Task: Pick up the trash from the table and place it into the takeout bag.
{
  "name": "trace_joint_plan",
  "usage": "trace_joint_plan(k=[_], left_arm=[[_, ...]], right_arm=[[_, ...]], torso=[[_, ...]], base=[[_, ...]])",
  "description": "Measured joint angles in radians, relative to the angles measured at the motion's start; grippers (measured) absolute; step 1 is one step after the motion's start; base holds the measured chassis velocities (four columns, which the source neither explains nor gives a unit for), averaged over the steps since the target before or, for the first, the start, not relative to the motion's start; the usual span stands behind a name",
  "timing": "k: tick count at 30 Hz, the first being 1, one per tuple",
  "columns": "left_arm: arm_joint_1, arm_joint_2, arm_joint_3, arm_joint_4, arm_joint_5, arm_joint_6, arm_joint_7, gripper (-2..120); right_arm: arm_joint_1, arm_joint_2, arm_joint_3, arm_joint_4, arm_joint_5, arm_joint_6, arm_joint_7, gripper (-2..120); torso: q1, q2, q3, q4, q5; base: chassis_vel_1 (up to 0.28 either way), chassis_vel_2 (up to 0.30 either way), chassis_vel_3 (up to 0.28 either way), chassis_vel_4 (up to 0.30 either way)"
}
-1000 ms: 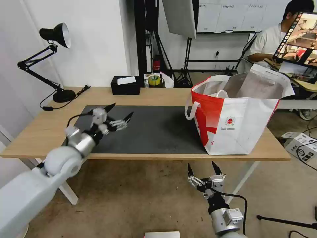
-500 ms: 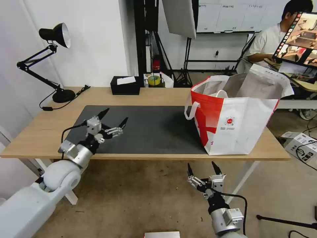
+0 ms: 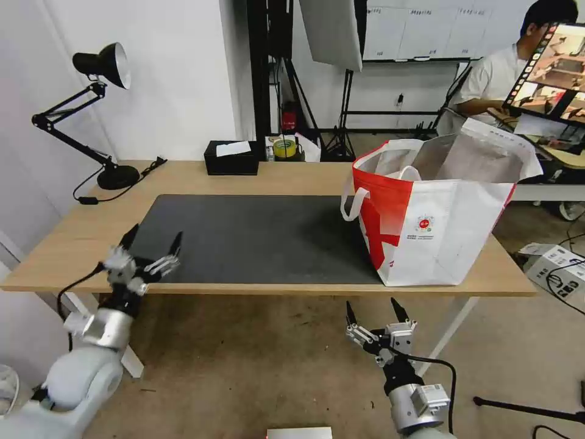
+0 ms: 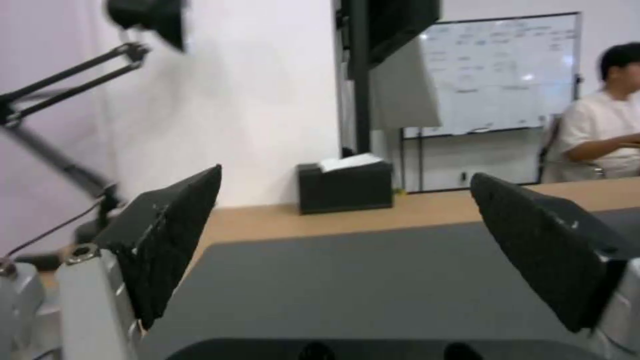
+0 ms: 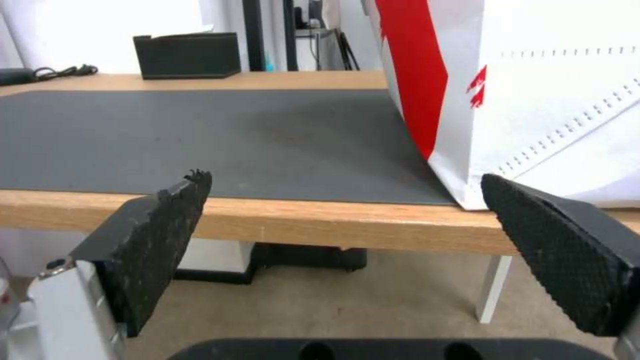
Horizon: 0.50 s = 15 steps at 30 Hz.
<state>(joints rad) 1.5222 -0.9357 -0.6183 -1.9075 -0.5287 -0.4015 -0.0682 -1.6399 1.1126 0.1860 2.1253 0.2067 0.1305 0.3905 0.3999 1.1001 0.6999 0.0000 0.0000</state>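
Left tool [image 3: 151, 239], spread wide, has withdrawn to the table [image 3: 73, 238] edge; takeout bag [image 3: 436, 213] upright.

Bare mat [image 3: 256, 238] lies open; takeout bag [image 3: 436, 225] blocks its right end.

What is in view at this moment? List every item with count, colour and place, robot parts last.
table: one, light wood, white legs, across the middle.
mat: one, dark grey, on the table's centre.
takeout bag: one, red and white, foil lined, standing open at the table's right end.
tissue box: one, black, back edge of the table.
desk lamp: one, black, back left corner.
left gripper: one, open, at the table's front left edge.
right gripper: one, open, below the front edge, near the bag.
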Motion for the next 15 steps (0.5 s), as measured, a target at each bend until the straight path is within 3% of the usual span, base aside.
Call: trace_joint_plan(k=[15], left_arm=[[0.184,-0.142,-0.079,-0.046,0.040,-0.005,-0.009,100]], right_arm=[[0.000,0.000,0.000,0.000,0.000,0.000,0.000,100]], torso=[[0.000,0.000,0.000,0.0000,0.0001]], base=[[0.000,0.000,0.000,0.000]])
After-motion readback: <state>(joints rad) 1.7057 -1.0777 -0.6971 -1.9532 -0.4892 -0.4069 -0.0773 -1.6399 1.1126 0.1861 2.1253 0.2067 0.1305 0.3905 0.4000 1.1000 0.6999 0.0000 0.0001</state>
